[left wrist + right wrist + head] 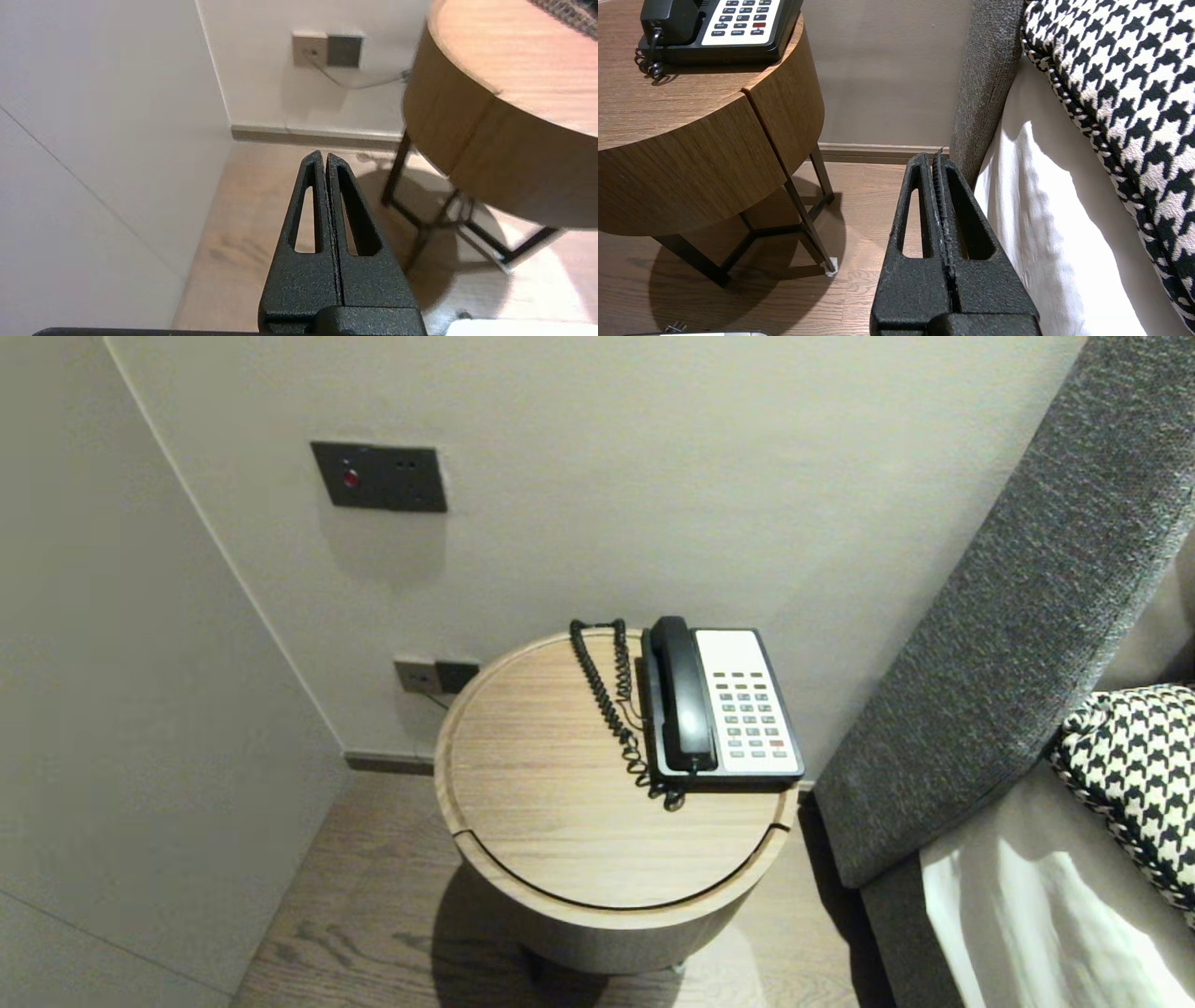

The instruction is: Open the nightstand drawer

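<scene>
1. Grey upholstered headboard and white-sheeted bed fill the robot's right. A houndstooth cushion rests on the sheet.
2. A round wooden side table stands in the corner. The bare part of its tabletop faces the robot, with thin dark legs underneath.
3. Neither arm shows in the head view. The left tool hangs low over the floor beside the table's drum, fingers pressed together and holding nothing.
4. The right tool also sits low, between the table and the bed and just beside the headboard's edge. Its fingers are likewise together and hold nothing.
5. The telephone sits at the tabletop's far right, close to the rim and the wall.
6. Its black handset lies in the cradle, left of the keypad.
7. The coiled cord trails loose on the wood, left of the telephone.
8. A wall socket sits low behind the table, with a thin cable running from it towards the table.
9. Risks, as judged from here:
   - Either tool, lifted from below, could knock the drum's underside or rim.
   - A sweep over the top could snag the loose coil and drag the telephone towards the nearby edge.
   - The right tool could catch on the bed's fabric.
</scene>
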